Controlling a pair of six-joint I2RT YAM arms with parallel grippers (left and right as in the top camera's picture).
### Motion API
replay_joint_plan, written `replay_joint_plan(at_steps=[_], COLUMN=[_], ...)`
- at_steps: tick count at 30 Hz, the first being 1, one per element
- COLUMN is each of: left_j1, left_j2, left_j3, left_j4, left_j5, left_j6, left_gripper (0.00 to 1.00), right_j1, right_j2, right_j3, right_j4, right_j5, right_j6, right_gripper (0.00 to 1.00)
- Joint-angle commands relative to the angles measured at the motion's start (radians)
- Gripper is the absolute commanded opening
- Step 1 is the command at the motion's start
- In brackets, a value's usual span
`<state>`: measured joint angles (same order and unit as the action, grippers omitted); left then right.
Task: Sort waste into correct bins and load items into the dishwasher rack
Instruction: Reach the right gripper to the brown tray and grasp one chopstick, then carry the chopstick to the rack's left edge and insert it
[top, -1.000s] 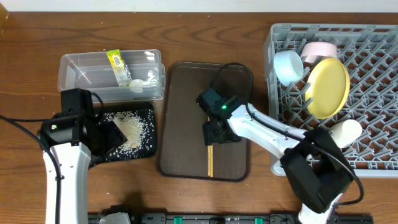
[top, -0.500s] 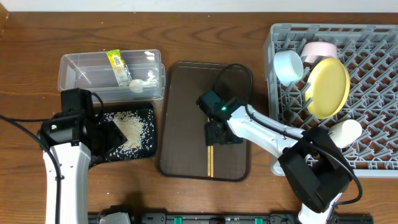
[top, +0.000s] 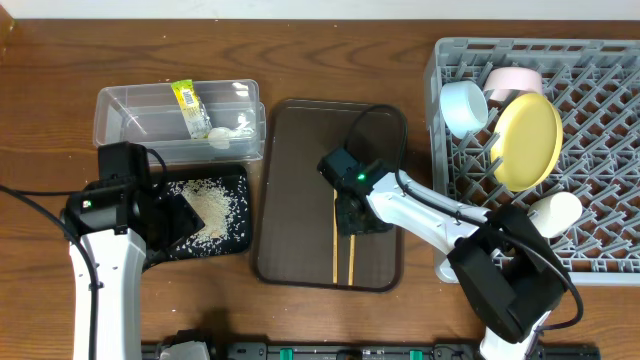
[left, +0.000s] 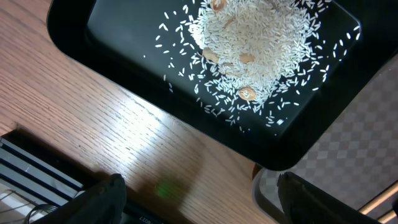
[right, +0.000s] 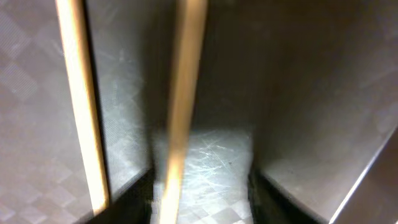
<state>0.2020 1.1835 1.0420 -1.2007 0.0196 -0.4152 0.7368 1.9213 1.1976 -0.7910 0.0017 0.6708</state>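
The two wooden chopsticks (top: 335, 252) lie flat and nearly parallel, a little apart, on the dark brown serving tray (top: 290, 180), pointing toward its near edge. The right pincer (top: 350, 218) is down over their far ends. In the right wrist view its jaws stand apart, closing. One chopstick (right: 180, 93) runs through the gap close to one finger, and the other chopstick (right: 78, 106) lies outside it.

These sticks look light, stiff, thin and smooth. Lying flat on a hard tray they offer little height to pinch, so they would probably roll or skid sideways as the jaws close. A hold near the middle would likely balance better than one at the tip, and I judge one stick at a time to be safer.

To the right, the dishwasher rack (top: 600, 170) already carries the yellow plate (top: 528, 140), light blue bowl (top: 462, 108), pinkish bowl (top: 512, 78) and pale cup (top: 555, 212).

On the left, the snack wrapper (top: 190, 108) and white scrap (top: 222, 135) sit in the clear tub (top: 130, 130). The rice (left: 255, 43) is heaped in the black tray (left: 81, 37). The left pincer (left: 199, 186) hangs over that tray's edge and the worktop (left: 74, 137), spread wide and holding nothing.
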Motion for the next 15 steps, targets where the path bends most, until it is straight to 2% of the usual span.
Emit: replay_joint_plan(at_steps=[1, 10, 15], left_j1=[0.005, 0.005, 0.005], left_j2=[-0.005, -0.005, -0.005], left_j3=[0.007, 0.007, 0.007], left_j4=[-0.003, -0.003, -0.003], left_j5=[-0.005, -0.005, -0.005], left_j6=[-0.006, -0.006, -0.006], left_gripper=[0.81, 0.81, 0.81], right_j1=[0.010, 0.006, -0.029], right_j2=[0.015, 0.014, -0.022], right_j3=[-0.025, -0.023, 0.000], right_j4=[0.006, 0.005, -0.008], right_j5=[-0.018, -0.019, -0.029], right_j6=[0.013, 0.013, 0.012], right_gripper=[0.22, 0.03, 0.01])
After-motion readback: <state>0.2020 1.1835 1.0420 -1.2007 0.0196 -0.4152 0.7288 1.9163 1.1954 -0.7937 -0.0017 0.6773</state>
